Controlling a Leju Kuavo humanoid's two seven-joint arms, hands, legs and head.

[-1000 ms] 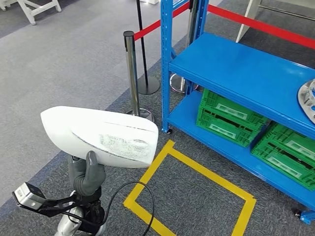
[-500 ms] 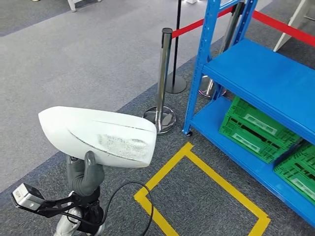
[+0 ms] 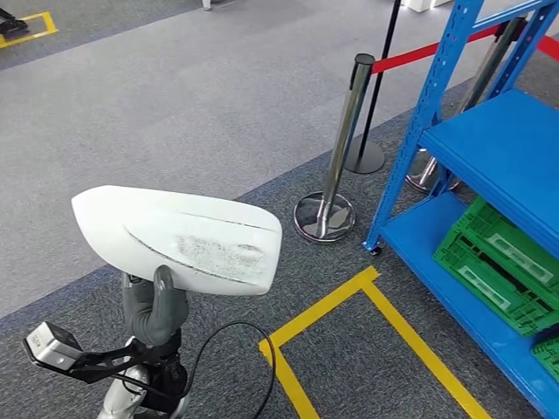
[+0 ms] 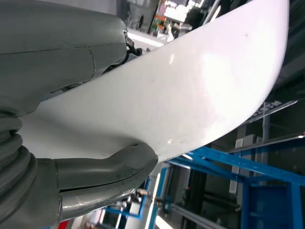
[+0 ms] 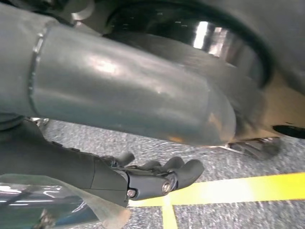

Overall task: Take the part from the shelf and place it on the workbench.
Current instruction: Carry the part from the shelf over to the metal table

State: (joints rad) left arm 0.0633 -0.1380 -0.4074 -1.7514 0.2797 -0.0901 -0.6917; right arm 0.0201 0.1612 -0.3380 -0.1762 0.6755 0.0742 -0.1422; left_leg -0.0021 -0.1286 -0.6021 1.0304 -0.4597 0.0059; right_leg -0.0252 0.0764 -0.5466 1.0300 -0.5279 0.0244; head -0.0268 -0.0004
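Note:
A long white curved part (image 3: 178,237) is held up in front of me, roughly level, at the lower left of the head view. My left hand (image 3: 155,310) grips it from below, thumb against its near edge. In the left wrist view the same part (image 4: 172,95) lies across the picture with the grey thumb (image 4: 107,167) pressed under it. My right hand (image 5: 151,179) hangs low over the carpet, its dark fingers lightly bent and holding nothing. The blue shelf (image 3: 500,148) stands at the right edge.
Green crates (image 3: 500,266) sit on the shelf's bottom level. A steel stanchion (image 3: 340,144) with a red belt (image 3: 428,48) stands left of the shelf. Yellow floor tape (image 3: 369,305) marks a box on the grey carpet. A black cable (image 3: 251,349) loops near my left arm.
The whole picture has shifted: the camera has turned left, so the shelf and stanchion slid rightward. The white part stays in my left hand, unchanged.

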